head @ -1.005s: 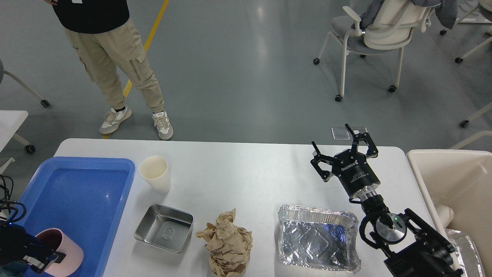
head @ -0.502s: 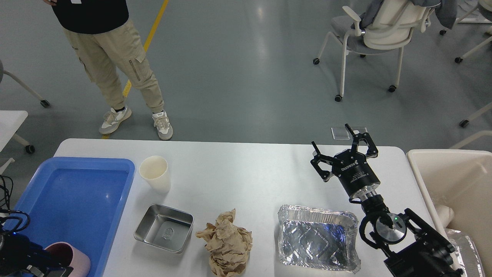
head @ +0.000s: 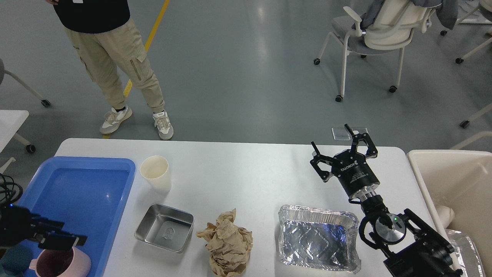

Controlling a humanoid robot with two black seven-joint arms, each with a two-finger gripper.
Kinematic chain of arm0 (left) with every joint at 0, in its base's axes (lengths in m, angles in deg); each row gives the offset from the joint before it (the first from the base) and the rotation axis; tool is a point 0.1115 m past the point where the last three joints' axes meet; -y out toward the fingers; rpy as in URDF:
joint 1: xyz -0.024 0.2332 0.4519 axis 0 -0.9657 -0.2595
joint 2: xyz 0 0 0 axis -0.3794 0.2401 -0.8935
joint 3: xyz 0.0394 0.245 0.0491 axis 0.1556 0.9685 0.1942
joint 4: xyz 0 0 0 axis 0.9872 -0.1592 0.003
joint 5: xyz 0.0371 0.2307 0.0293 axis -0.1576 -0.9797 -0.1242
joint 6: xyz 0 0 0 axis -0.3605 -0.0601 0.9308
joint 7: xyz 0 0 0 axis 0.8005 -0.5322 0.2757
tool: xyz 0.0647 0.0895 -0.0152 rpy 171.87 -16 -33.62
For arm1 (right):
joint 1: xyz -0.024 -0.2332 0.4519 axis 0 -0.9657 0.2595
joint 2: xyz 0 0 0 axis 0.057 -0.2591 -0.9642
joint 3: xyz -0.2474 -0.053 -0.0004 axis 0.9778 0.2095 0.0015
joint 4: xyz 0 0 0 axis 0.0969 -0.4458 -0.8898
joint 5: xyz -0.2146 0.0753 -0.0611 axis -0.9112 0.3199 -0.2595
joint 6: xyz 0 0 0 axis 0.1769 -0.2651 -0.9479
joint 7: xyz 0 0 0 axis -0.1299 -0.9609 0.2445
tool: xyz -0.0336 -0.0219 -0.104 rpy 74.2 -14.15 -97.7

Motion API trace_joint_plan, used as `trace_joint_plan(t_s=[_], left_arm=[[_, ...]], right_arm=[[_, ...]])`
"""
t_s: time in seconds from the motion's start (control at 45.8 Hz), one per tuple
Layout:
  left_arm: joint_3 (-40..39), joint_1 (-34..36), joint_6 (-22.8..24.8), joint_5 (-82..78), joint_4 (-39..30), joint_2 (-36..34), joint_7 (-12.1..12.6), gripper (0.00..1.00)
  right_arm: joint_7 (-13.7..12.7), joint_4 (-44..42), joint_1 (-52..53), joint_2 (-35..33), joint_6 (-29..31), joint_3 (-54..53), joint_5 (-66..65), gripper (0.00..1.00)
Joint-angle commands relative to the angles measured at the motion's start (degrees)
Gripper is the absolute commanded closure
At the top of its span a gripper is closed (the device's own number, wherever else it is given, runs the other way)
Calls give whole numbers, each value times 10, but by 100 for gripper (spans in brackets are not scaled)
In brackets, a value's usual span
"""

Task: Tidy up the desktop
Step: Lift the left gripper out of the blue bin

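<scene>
Since a second ago, the pink cup went from tipped in the left claw to standing up in the blue tray.

That looked like one thing put away, and the left claw sat just above the cup's rim. I could not tell if it touched the cup or how far it was open. The right claw had not moved. It hung wide open and empty over the far right of the desktop. The desktop lay in front of the robot, between the tray and the cream bin. Right of the tray on the desktop were a paper cup, a metal tin, a brown paper ball and a foil tray. These probably needed clearing next.
</scene>
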Motion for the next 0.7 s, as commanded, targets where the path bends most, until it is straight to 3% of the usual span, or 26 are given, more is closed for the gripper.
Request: trace_joint_plan(t_s=[0.0,0.175,0.328,0.415,0.524,0.568,0.611,0.677], left_arm=[[-61,0,3,91,-12,-14,3,4],[-111,-2,-17,230,-4,0,11,3],[-127,-3,-99,396,44,61,29,3],[-127,-8,-120,474,50,72,85,3],[-141,-17,-143,558,49,72,207,3],[-143,-25,-143,573,49,69,243,3],[-143,-34,-143,581,45,65,258,3],[-142,-49,-140,582,38,54,262,3]], right_arm=[[-1,0,1,1,-1,2,0,0],[0,0,-1,0,-1,3,0,0],[-1,0,-3,-1,-1,5,0,0],[-1,0,-3,-1,-1,5,0,0],[-1,0,-3,-1,-2,4,0,0],[0,0,-3,0,-2,5,0,0],[-1,0,-3,2,-3,6,0,0],[-1,0,-3,3,-3,6,0,0]])
